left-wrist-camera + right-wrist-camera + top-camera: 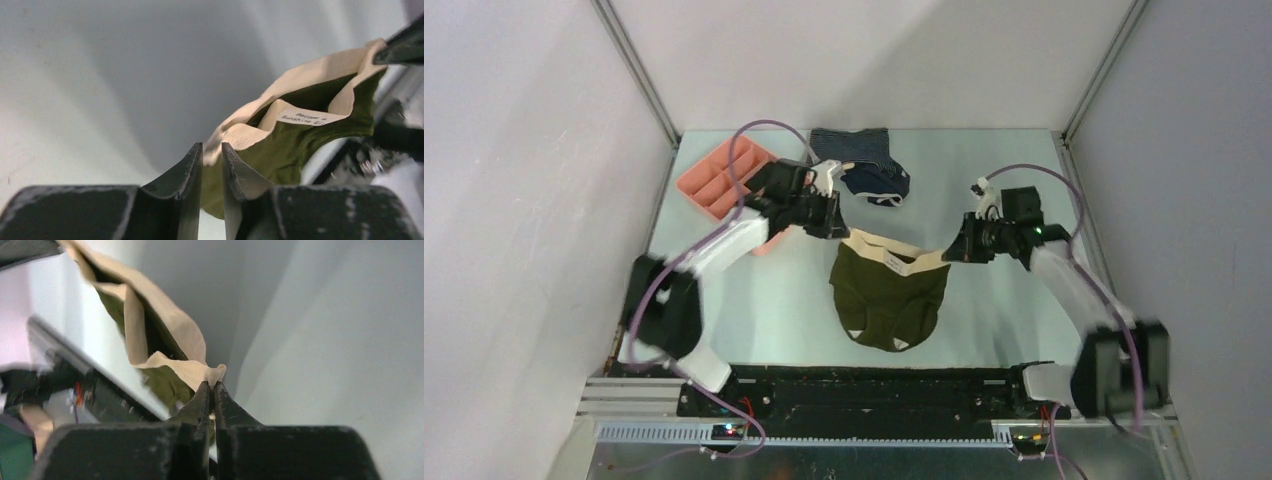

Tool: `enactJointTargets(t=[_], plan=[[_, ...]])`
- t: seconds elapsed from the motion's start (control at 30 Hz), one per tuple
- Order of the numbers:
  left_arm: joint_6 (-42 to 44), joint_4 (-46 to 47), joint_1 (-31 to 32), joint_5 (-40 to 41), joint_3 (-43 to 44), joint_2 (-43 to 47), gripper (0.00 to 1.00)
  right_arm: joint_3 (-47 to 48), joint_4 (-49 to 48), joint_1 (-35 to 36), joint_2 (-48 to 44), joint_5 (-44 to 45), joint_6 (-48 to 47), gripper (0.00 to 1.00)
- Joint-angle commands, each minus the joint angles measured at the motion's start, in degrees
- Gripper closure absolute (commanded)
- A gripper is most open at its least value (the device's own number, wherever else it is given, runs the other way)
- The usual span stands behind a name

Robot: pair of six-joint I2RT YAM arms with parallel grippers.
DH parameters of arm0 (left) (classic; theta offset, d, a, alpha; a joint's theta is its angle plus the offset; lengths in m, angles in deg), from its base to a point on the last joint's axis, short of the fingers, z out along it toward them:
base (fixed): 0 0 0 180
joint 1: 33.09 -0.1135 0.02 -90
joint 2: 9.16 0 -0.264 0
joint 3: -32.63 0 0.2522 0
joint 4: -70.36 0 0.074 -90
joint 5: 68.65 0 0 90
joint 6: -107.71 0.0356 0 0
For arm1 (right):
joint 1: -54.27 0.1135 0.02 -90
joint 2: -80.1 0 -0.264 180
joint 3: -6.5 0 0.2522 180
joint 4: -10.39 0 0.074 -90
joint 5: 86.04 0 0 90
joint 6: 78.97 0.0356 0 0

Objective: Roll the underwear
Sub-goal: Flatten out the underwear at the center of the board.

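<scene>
Counter (754, 310) spans mid-frame. Underwear (886, 295) at centre, its beige waistband (904, 262) stretched between both arms, olive body drooping toward lower centre. Left gripper (840, 231) at the band's left end, jaws clamped on the cloth. Right gripper (953, 249) at the right end, jaws pinched tight on the band's corner.

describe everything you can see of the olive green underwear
The underwear is a soft, dark olive-green cloth garment with a cream waistband and a white printed label inside it. It hangs spread between the two arms. The left gripper pinches one waistband corner and the right gripper the other, so the waistband sags open between them. The wrinkled body droops toward the near edge; whether its lower end touches the table cannot be told.
</scene>
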Motion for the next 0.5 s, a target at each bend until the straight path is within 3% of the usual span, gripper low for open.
enactJointTargets(t=[0.0,0.07,0.13,0.17,0.27,0.37,0.47], plan=[[-6.7,-0.7,-3.0,9.5,9.6,-15.8,0.67,3.7,-14.5,-5.3,18.7,13.2,6.4,0.79],[-6.2,-1.7,-3.5,16.7,15.1,-20.2,0.59,10.8,-17.2,-6.6,26.9,19.4,6.0,0.61],[-4.5,-3.4,-3.6,21.2,19.8,-22.4,0.53,20.2,-15.0,-6.8,32.5,24.5,3.0,0.51],[-4.2,-3.9,-3.8,22.2,21.2,-22.4,0.51,26.0,-12.3,-7.0,33.7,25.2,1.8,0.50],[-4.0,-3.7,-4.0,21.1,20.1,-21.0,0.46,30.9,-8.3,-6.2,34.6,25.7,1.3,0.49],[-4.1,-0.9,-3.9,13.7,14.3,-19.0,0.47,26.4,-4.9,-4.5,30.7,21.4,3.6,0.52],[-3.5,2.0,-3.4,7.5,9.8,-17.8,0.51,19.1,-3.5,-3.3,27.0,13.6,7.4,0.64]])
